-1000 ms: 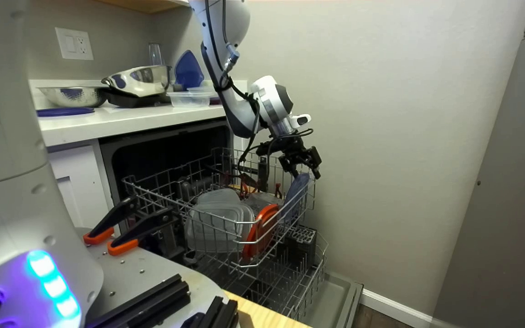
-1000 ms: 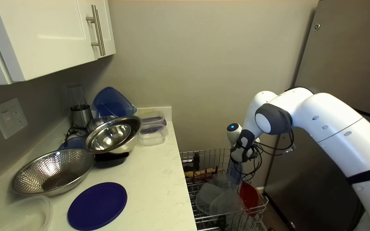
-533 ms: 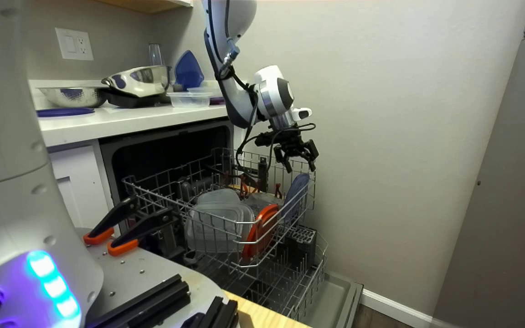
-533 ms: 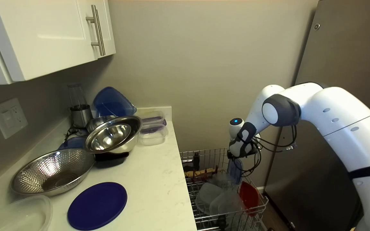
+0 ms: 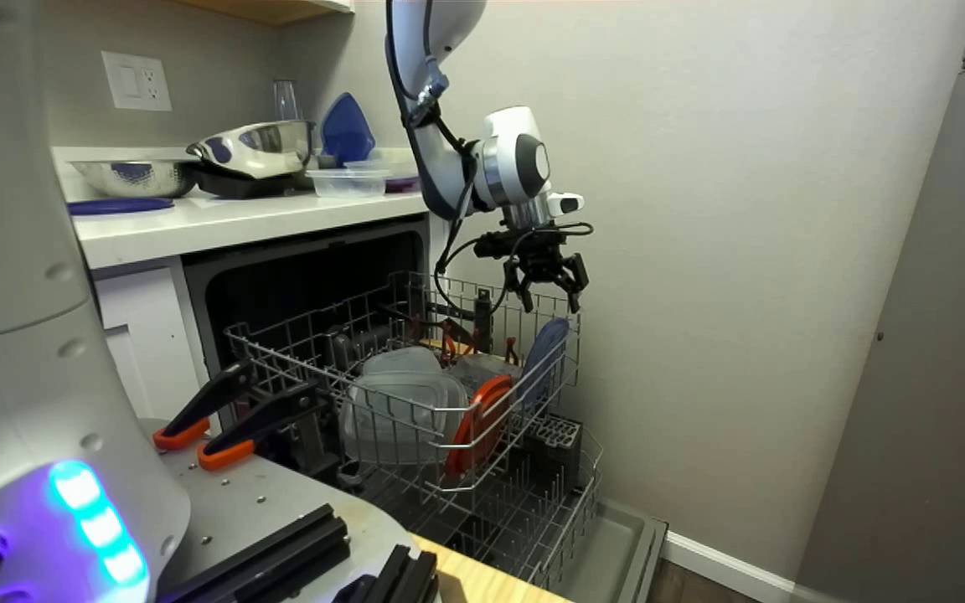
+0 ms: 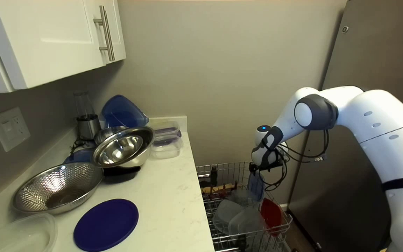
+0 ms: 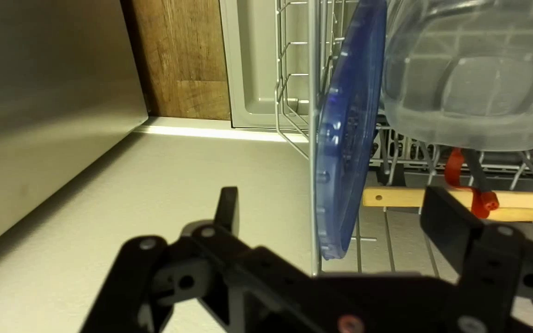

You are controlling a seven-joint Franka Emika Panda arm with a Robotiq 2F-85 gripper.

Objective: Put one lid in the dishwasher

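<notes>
Blue plastic lid [image 7: 350,143] on edge in upr wire rack [image 5: 452,409] of dishwasher [image 5: 298,289], just inside rack's side rail. Clear plastic container [image 7: 488,88] also in rack. Gripper [image 5: 551,306] abv rack w/ fingers [image 7: 451,226] spread wide, clear of lid.

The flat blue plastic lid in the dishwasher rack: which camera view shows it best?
The wrist view: the flat blue plastic lid appears largest, rim bumps visible, though nearly edge-on and cut off at the top. Both exterior views show it smaller, in the grey wire dishwasher rack.

White rounded arm [image 6: 380,113], black cables [image 6: 326,140], black gripper [image 5: 549,303]
</notes>
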